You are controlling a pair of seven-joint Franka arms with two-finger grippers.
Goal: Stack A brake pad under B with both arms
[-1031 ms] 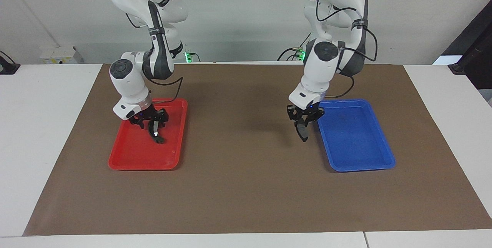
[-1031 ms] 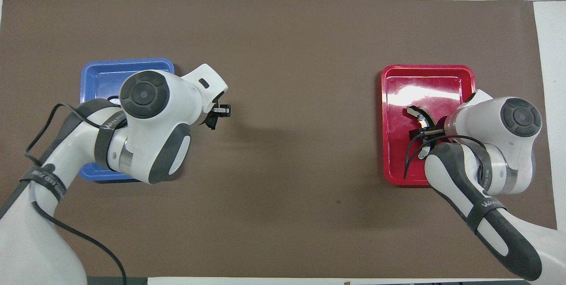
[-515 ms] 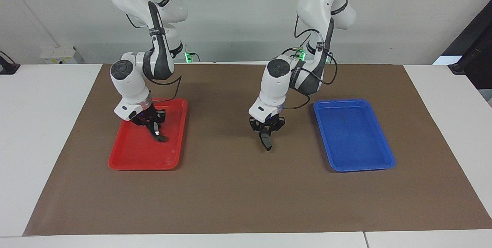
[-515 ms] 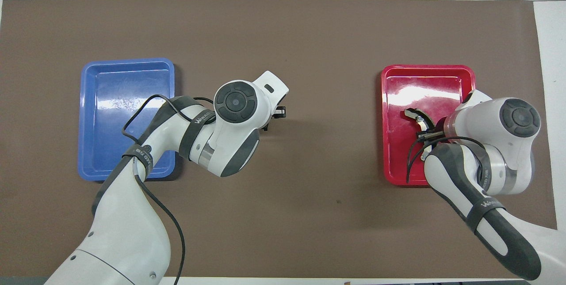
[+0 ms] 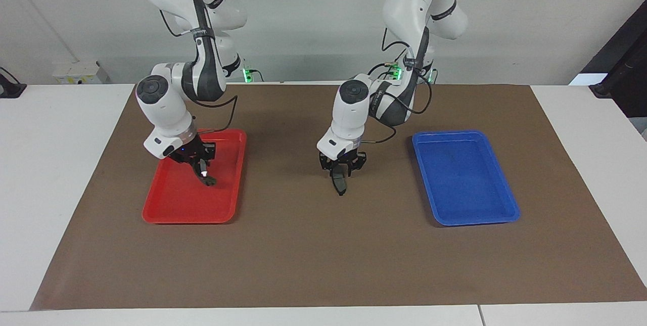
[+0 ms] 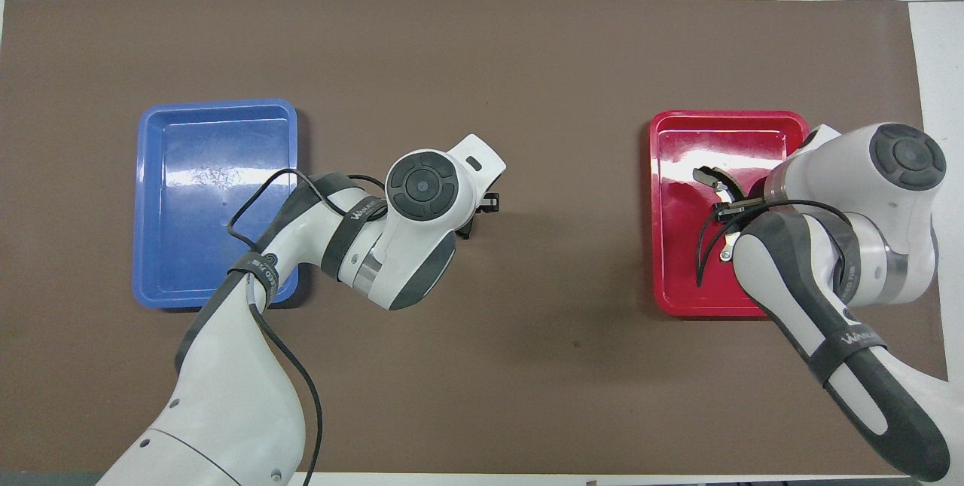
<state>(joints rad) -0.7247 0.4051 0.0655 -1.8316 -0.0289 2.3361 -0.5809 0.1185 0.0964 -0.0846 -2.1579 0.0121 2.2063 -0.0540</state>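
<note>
Brown mat (image 5: pixel 323 245) spans the table. The left gripper (image 5: pixel 341 173), clamped on the A brake pad (image 5: pixel 339 184), hangs over bare mat between the blue tray (image 5: pixel 498 184) and the red tray (image 5: pixel 167 210); the pad dangles edge-down below its fingers. The right gripper (image 5: pixel 201 162), closed on B (image 5: pixel 207 178), is over the red tray, B's lower tip close to the tray floor.

Risk, as judged: the pad, released edge-down, may topple or land off-centre; B, gripped near one end, may swing and slide off the smaller pad.

Clearance: open mat surrounds the left gripper; the red tray's raised rim borders B, so B must clear it before crossing.
</note>
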